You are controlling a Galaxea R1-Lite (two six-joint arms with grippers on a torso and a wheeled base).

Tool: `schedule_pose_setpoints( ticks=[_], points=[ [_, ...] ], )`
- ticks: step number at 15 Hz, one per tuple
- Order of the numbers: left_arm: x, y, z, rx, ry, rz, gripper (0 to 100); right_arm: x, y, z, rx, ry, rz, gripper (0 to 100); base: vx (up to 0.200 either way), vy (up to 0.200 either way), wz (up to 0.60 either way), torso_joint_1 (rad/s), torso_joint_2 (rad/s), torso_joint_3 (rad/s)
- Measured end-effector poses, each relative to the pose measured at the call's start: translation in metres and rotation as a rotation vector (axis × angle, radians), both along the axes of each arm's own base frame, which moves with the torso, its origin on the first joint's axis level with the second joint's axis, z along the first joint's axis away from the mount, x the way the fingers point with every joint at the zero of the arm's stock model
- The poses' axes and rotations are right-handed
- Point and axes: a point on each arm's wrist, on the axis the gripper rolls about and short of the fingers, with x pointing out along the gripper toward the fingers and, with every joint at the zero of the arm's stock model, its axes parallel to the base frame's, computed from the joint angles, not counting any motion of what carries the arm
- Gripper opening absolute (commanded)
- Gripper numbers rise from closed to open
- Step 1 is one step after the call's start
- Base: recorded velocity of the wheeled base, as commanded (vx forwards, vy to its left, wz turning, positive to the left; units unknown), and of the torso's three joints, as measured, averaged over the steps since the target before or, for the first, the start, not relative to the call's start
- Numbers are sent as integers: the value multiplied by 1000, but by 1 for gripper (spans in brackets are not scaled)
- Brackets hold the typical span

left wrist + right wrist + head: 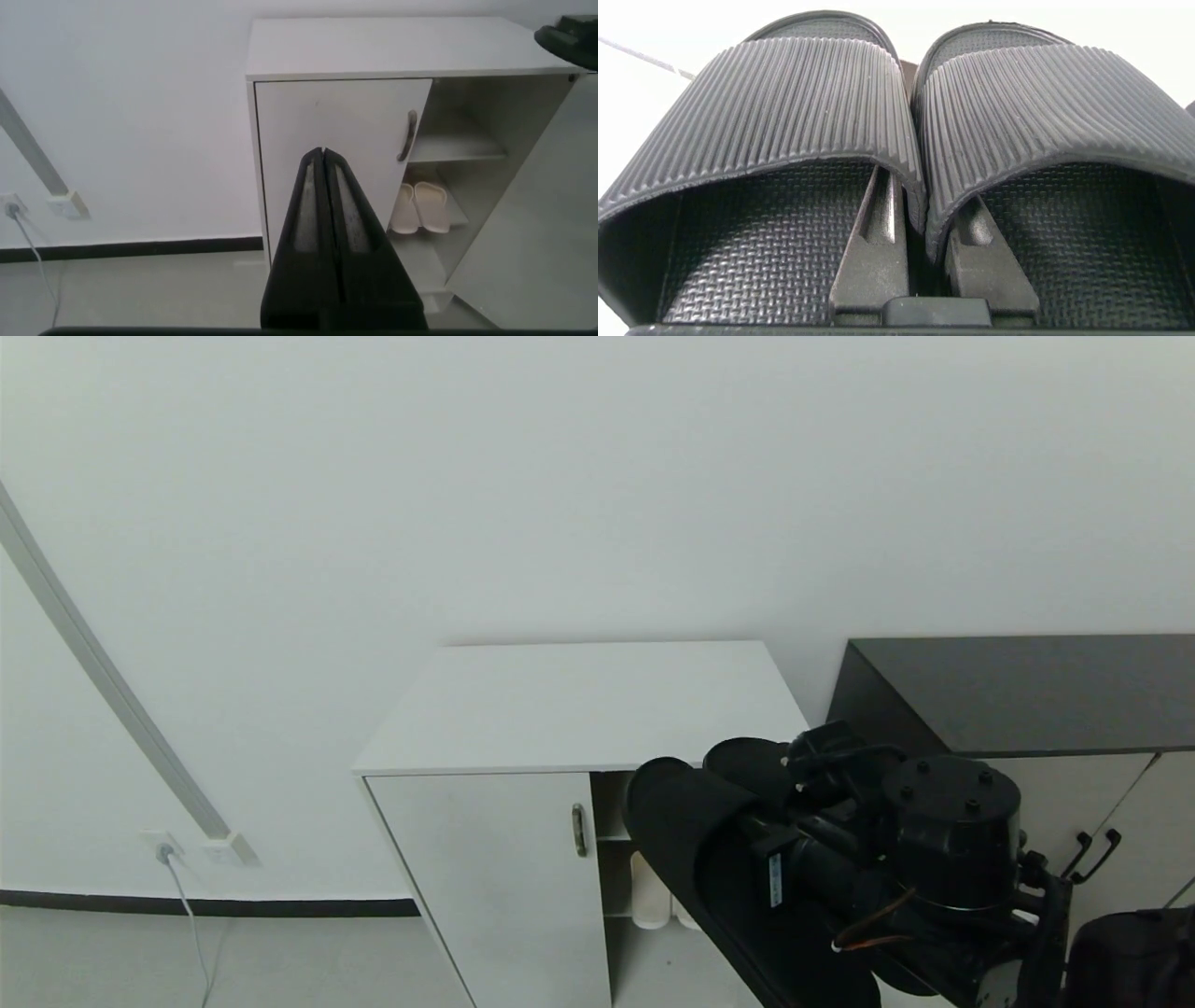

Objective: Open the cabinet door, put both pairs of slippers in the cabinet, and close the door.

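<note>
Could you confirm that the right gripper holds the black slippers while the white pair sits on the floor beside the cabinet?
Not quite. The white pair is not on the floor. It lies inside the cabinet, in the open half, as the left wrist view shows. The rest stands: the right gripper does hold the black slippers.

The black slippers (pixel 822 103) looked matt rubber, straps ribbed, footbeds cross-hatched; the white cabinet (pixel 579 705) was smooth, its handle (pixel 579 829) metallic.

cabinet (pixel 374 42) R half open, upper shelf (pixel 458 147) free, white slippers (pixel 422 207) below
</note>
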Motion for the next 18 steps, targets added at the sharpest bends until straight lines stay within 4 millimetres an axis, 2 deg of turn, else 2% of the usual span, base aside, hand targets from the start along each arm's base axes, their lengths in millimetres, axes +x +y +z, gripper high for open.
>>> schedule_pose_setpoints(
  ticks=[6,18],
  points=[
    [0,0,0,-1,0,1,0,-4,-1,-3,-16,-1,9,0,0,0,0,-183,419,235],
    [0,0,0,-1,0,1,0,-9,-2,-7,-34,2,24,0,0,0,0,-210,535,323]
  ],
)
